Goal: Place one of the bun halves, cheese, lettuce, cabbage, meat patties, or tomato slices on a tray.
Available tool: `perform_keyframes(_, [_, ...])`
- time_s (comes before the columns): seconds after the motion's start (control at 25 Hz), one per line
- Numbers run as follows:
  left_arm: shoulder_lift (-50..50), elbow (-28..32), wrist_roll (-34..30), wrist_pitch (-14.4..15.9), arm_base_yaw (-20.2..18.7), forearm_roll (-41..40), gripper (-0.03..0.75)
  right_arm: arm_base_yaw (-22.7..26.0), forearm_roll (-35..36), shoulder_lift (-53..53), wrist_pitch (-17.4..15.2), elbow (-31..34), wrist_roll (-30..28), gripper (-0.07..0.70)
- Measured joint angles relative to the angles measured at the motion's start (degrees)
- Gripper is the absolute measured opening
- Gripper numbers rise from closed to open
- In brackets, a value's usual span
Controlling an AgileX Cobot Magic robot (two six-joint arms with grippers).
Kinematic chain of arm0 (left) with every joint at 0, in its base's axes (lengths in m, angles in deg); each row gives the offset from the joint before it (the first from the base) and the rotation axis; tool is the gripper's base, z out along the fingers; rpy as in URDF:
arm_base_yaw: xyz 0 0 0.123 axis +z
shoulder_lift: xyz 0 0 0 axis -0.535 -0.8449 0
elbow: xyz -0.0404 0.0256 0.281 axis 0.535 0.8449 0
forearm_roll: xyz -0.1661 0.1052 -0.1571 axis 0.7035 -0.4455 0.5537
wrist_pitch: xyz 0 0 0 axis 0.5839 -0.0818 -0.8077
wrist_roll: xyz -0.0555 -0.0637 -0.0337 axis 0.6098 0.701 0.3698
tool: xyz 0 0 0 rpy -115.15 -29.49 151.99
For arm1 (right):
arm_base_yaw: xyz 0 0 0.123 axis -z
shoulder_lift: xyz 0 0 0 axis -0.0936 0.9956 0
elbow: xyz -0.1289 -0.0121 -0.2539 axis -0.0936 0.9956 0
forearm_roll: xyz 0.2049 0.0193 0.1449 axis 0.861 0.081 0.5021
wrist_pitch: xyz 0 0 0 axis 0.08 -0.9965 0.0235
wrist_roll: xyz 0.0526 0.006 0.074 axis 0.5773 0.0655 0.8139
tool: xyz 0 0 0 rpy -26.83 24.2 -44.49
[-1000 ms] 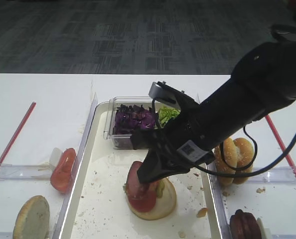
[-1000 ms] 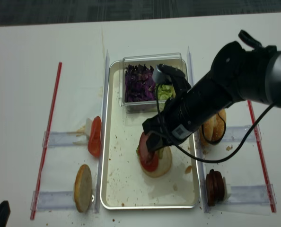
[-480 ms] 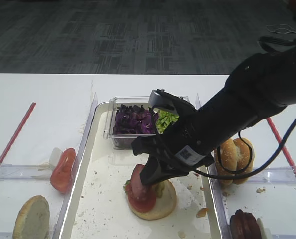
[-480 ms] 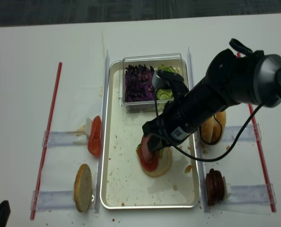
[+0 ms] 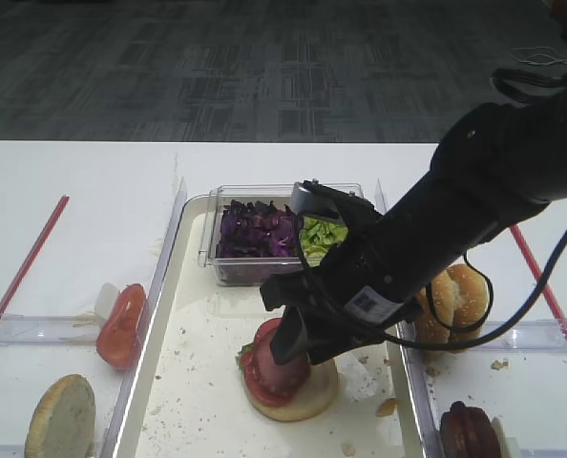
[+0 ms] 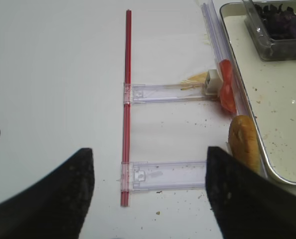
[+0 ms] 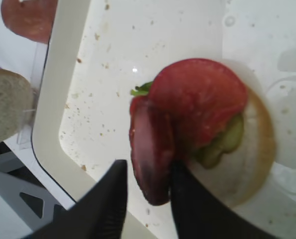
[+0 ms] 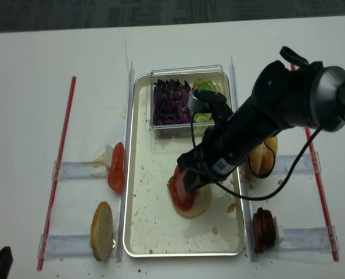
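Meat patty [image 7: 152, 149] stands on edge between right claw [image 7: 147, 195] fingers, jaws loosening. Leans on tomato slice [image 7: 203, 99], bun half [image 7: 255, 149], in tray [image 7: 48, 129]. Soft, floppy, slippery; best pinched at rim.

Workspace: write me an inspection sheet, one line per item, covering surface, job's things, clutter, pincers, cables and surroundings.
Surface: white table, with red strips and clear holders at both sides.
Job's things: crumb-speckled tray; on it a bun half carrying a tomato slice, with a meat patty standing on edge against the stack. Cabbage and lettuce share a clear box. Spare tomato and bun lie left of the tray, buns and patties right of it.
Clutter: crumbs.
Pincers: right pincer astride the patty's lower edge, jaws slightly parted; left pincer open over bare table.
Cables: black cable looping from the right arm.
Surroundings: dark patterned carpet.
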Motion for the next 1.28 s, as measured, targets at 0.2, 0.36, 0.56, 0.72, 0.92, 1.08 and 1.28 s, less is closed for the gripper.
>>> perform_keyframes(0.2, [0.0, 0.0, 0.0, 0.0, 0.0, 0.0, 0.474, 0.0, -3.2, 0.0, -0.4, 0.0, 2.0, 0.610])
perform_keyframes(0.36, [0.0, 0.0, 0.0, 0.0, 0.0, 0.0, 0.474, 0.0, -3.5, 0.0, -0.4, 0.0, 2.6, 0.668])
perform_keyframes(0.56, [0.0, 0.0, 0.0, 0.0, 0.0, 0.0, 0.474, 0.0, -3.9, -0.2, -2.0, -0.6, 2.8, 0.674])
perform_keyframes(0.72, [0.0, 0.0, 0.0, 0.0, 0.0, 0.0, 0.474, 0.0, -5.2, -3.5, -3.4, -1.9, 5.5, 0.676])
perform_keyframes(0.92, [0.0, 0.0, 0.0, 0.0, 0.0, 0.0, 0.474, 0.0, -9.7, -10.5, -4.5, -4.0, 10.4, 0.678])
perform_keyframes(1.08, [0.0, 0.0, 0.0, 0.0, 0.0, 0.0, 0.474, 0.0, -13.0, -16.0, -5.1, -4.7, 14.1, 0.678])
perform_keyframes(1.28, [0.0, 0.0, 0.0, 0.0, 0.0, 0.0, 0.474, 0.0, -15.1, -18.3, -5.9, -4.7, 15.4, 0.678])
